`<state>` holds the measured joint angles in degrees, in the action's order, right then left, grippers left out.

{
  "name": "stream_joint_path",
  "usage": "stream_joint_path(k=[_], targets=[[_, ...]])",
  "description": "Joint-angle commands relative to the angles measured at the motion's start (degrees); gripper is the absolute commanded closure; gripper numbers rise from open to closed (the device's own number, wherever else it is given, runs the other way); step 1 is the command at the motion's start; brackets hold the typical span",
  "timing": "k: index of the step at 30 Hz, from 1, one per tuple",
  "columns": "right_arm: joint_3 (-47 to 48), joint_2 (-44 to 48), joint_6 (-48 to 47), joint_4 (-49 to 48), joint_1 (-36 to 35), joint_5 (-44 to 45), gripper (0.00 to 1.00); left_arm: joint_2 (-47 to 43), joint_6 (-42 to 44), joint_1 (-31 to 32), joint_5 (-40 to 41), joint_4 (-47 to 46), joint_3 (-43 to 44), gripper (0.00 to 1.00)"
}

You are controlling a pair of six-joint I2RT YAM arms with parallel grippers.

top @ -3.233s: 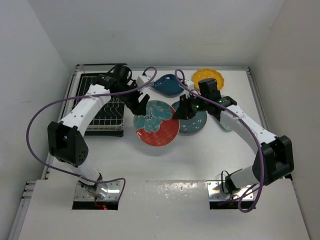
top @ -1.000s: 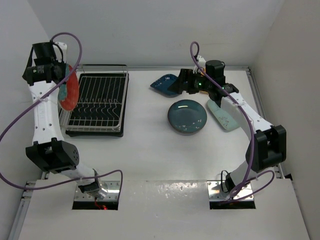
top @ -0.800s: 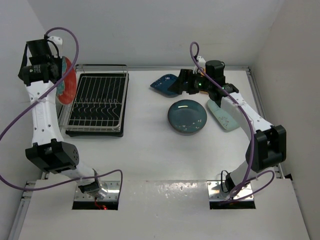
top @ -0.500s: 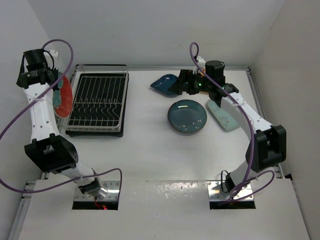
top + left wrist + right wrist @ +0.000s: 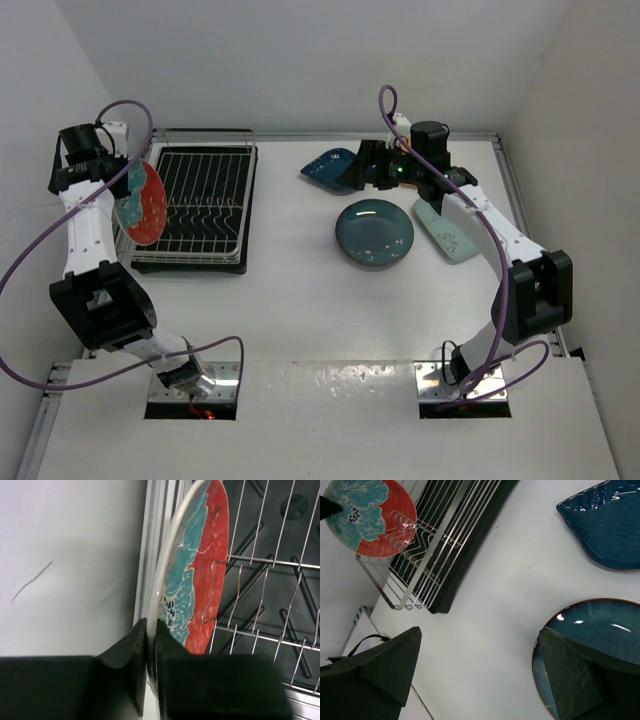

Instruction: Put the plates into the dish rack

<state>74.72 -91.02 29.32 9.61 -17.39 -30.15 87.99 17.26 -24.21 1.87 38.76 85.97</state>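
Note:
The red-and-teal floral plate stands on edge at the left end of the dish rack, with wire prongs against its face. My left gripper pinches the plate's rim with its jaws nearly together. My right gripper hangs wide open and holds nothing, above the table beside the round dark teal plate. The dark blue leaf-shaped plate lies behind it. The pale mint oblong plate lies at the right.
White walls close in on the left, back and right of the table; the left arm stands close to the left wall. The right arm reaches across the back right corner and covers what lies beneath it.
The left arm has brought the floral plate from beyond the rack's left edge down and right into the rack's left end. The right arm has stayed still.

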Motion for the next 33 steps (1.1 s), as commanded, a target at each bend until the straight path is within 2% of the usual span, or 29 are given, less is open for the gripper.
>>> stream_joint_path(k=[1, 2, 3, 6, 9, 12, 13, 15, 16, 17, 19, 21, 23, 24, 27, 29, 32, 33], targets=[[2.0, 1.1, -0.9, -0.1, -0.3, 0.3, 0.0, -3.5, 0.9, -2.2, -0.7, -6.2, -0.9, 0.82], [2.0, 1.0, -1.0, 0.1, -0.3, 0.5, 0.0, -3.5, 0.9, -2.2, -1.2, -6.2, -0.9, 0.75], [2.0, 0.8, -0.9, 0.7, 0.0, 1.2, 0.0, -3.5, 0.3, -2.2, -2.1, -6.2, -0.9, 0.6], [1.9, 0.8, -1.1, 2.1, -0.3, 2.2, 0.0, -4.0, -0.3, -2.2, -2.7, -5.6, -0.2, 0.42], [1.6, 1.0, -1.9, 2.9, -0.5, 4.2, 0.0, -4.0, -0.8, -2.2, -3.8, -3.2, 2.2, 0.31], [1.8, 0.4, -1.9, 7.1, -0.5, 11.8, 0.0, -4.0, -1.4, -2.2, -4.4, -0.5, 4.9, 0.22], [2.4, 0.1, -1.6, 8.2, 0.0, 18.0, 0.0, -4.0, -1.4, -1.6, -4.4, 0.1, 5.8, 0.21], [2.9, -1.9, 0.7, 15.2, 1.1, 22.1, 0.1, -4.0, -1.4, -0.2, -4.4, 2.1, 8.8, 0.19], [2.5, -2.2, 1.3, 19.1, 3.0, 22.7, 0.15, -4.0, -1.4, -0.2, -4.9, 2.8, 9.9, 0.19], [1.8, -2.5, 2.4, 19.7, 3.8, 23.2, 0.25, -4.0, -1.4, 0.6, -5.5, 4.4, 11.0, 0.19], [-3.3, -2.4, 5.5, 20.5, 5.6, 26.0, 0.32, -3.5, -2.0, 0.6, -9.8, 6.1, 14.0, 0.18], [-8.2, -2.1, 7.3, 19.9, 8.5, 26.6, 0.31, -3.0, -2.5, 0.6, -16.7, 8.4, 15.4, 0.18], [-12.2, -4.1, 9.2, 17.9, 10.6, 25.3, 0.22, -2.5, -2.0, 0.6, -22.1, 10.3, 16.0, 0.18], [-12.6, -4.7, 9.4, 17.9, 11.1, 25.1, 0.2, -2.5, -2.0, 0.6, -27.5, 10.8, 16.0, 0.18], [-12.9, -9.3, 9.8, 16.7, 11.7, 23.8, 0.19, -1.9, -0.7, 1.1, -35.0, 12.0, 16.0, 0.18], [-14.0, -12.1, 10.2, 12.3, 11.9, 21.0, 0.2, -1.9, -0.7, 2.4, -35.5, 12.6, 16.0, 0.18], [-16.2, -14.6, 13.3, 6.1, 12.5, 17.2, 0.27, -1.9, 2.2, 7.1, -31.2, 13.9, 15.4, 0.18], [-17.3, -14.7, 14.2, 5.0, 12.8, 16.0, 0.33, -1.9, 3.7, 8.5, -30.2, 14.8, 15.4, 0.18]])
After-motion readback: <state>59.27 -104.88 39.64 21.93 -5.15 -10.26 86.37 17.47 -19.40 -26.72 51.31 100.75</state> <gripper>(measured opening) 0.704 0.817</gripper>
